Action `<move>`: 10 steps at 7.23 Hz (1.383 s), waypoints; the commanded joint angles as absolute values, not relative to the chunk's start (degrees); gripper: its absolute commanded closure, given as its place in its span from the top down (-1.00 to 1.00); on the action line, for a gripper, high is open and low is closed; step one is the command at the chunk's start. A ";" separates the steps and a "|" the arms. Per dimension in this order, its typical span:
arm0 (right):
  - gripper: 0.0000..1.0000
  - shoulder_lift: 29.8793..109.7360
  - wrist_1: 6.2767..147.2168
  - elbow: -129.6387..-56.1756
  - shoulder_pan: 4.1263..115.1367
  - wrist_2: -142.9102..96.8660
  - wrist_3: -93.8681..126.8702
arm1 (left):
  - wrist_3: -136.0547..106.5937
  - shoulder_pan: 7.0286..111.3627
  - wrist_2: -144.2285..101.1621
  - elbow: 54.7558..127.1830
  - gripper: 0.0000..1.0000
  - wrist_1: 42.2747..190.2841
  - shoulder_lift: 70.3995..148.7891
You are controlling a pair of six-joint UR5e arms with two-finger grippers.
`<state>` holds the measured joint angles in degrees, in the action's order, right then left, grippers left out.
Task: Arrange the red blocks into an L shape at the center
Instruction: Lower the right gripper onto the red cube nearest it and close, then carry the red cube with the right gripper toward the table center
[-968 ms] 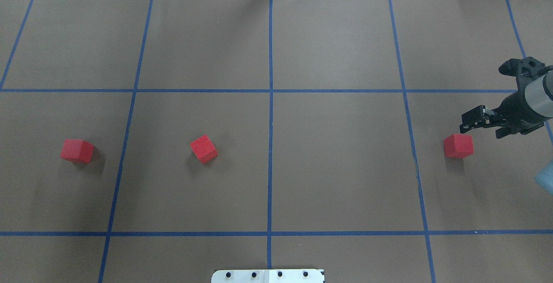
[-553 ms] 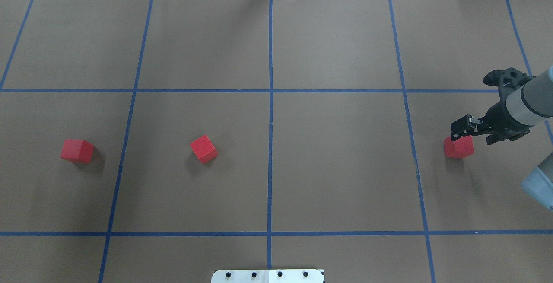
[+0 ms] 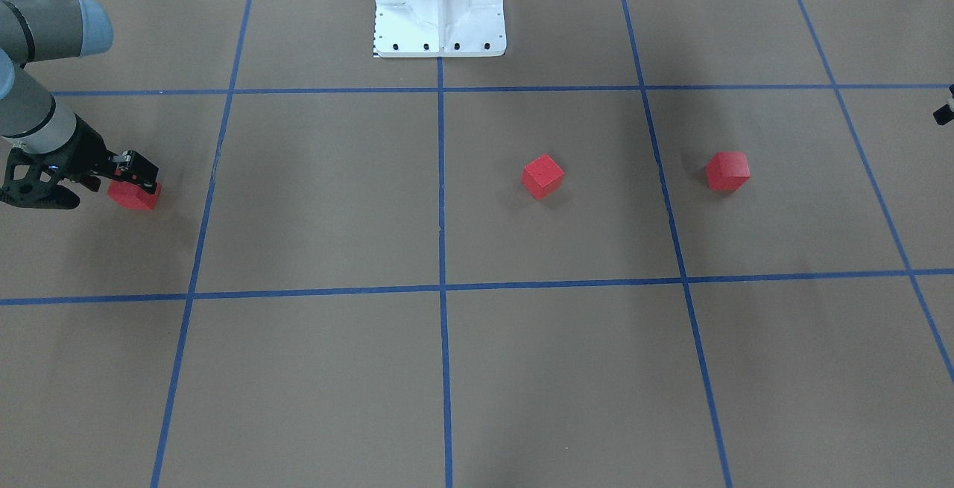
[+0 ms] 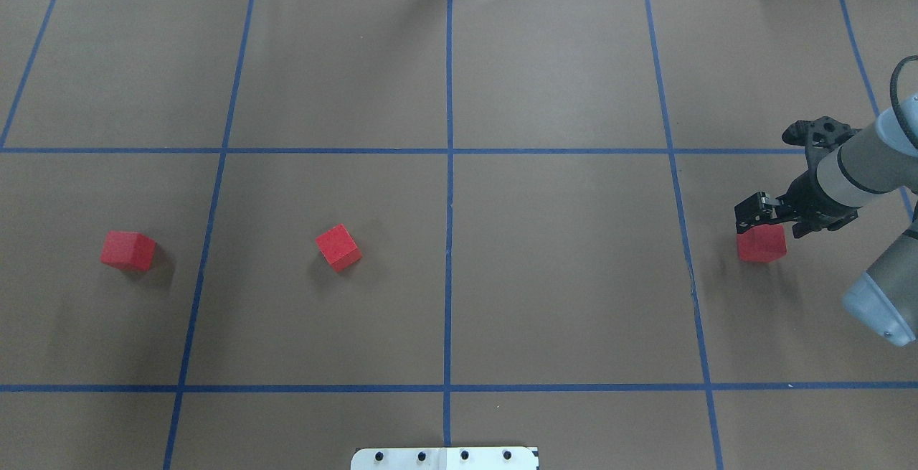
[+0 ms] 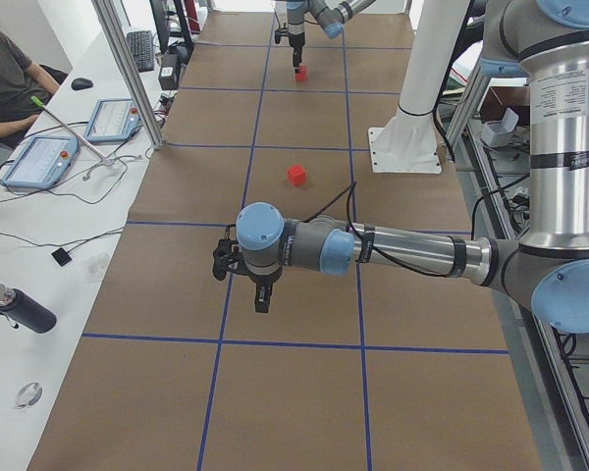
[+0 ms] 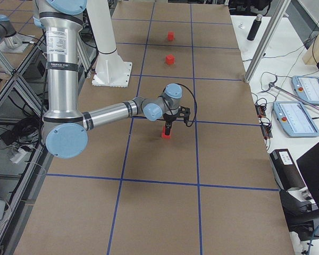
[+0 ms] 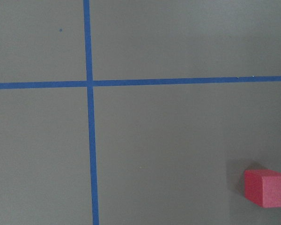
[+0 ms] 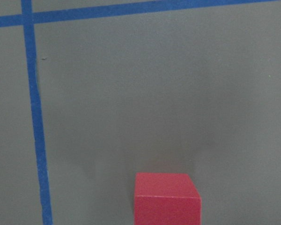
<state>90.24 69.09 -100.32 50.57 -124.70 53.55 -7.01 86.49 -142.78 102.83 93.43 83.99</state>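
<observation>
At the right end of the table, my right gripper (image 4: pixel 754 217) hangs pointing down, directly over the right red block (image 4: pixel 762 247). Its tips are close to the block's top. I cannot tell whether they touch it. My jaws stand wide open, though my right wrist camera shows none of the black fingers. That camera shows the block at the bottom middle of its picture, cut by the lower edge and squared to the tape grid (image 4: pixel 681 240). The block rests on the brown paper (image 4: pixel 574 298), a little to the right of the grid's right-hand line.

Further left, the center (image 4: pixel 449 204) is where the middle tape line runs. The middle red block (image 4: pixel 338 247) lies left of that line, turned askew to the grid. The left red block (image 4: pixel 128 251) sits past the next tape line. All three blocks lie well apart, in one row across the table.

Beyond the row's left end, my left gripper (image 5: pixel 262 297) hangs pointing down above the paper. It shows clearly only from the side, so I cannot tell its width. Its wrist camera shows a tape crossing and one red block low at the right. At the near edge is the white base plate (image 4: pixel 445 458).
</observation>
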 commanded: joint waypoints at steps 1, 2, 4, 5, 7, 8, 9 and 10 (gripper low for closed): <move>0.69 89.91 65.74 -98.17 50.54 -125.16 54.14 | -7.03 86.48 -142.82 102.83 1.00 93.43 84.02; 0.57 90.35 65.74 -98.09 50.45 -125.16 53.71 | -7.03 86.48 -142.82 102.92 1.00 93.43 83.94; -0.69 90.79 65.74 -98.09 50.54 -125.33 53.79 | -7.03 86.48 -142.82 102.92 1.00 93.34 83.94; -1.00 90.70 65.83 -98.70 50.54 -125.77 53.88 | -7.03 86.48 -142.82 103.01 1.00 93.43 83.94; -1.00 89.39 67.66 -103.85 50.54 -129.18 55.27 | -6.94 86.40 -143.26 103.36 1.00 93.51 84.20; -1.00 83.73 71.50 -105.10 50.62 -128.85 59.20 | -6.77 86.14 -146.48 103.27 1.00 93.52 84.29; -1.00 77.49 73.46 -104.94 48.28 -128.59 63.59 | -6.85 85.87 -148.43 103.27 1.00 93.60 84.20; -1.00 71.69 74.52 -104.42 42.77 -126.50 69.90 | -6.94 85.87 -148.45 103.18 1.00 93.52 84.11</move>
<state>79.11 72.46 -104.54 47.82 -128.13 62.96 -6.87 85.99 -147.35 103.25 93.55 84.19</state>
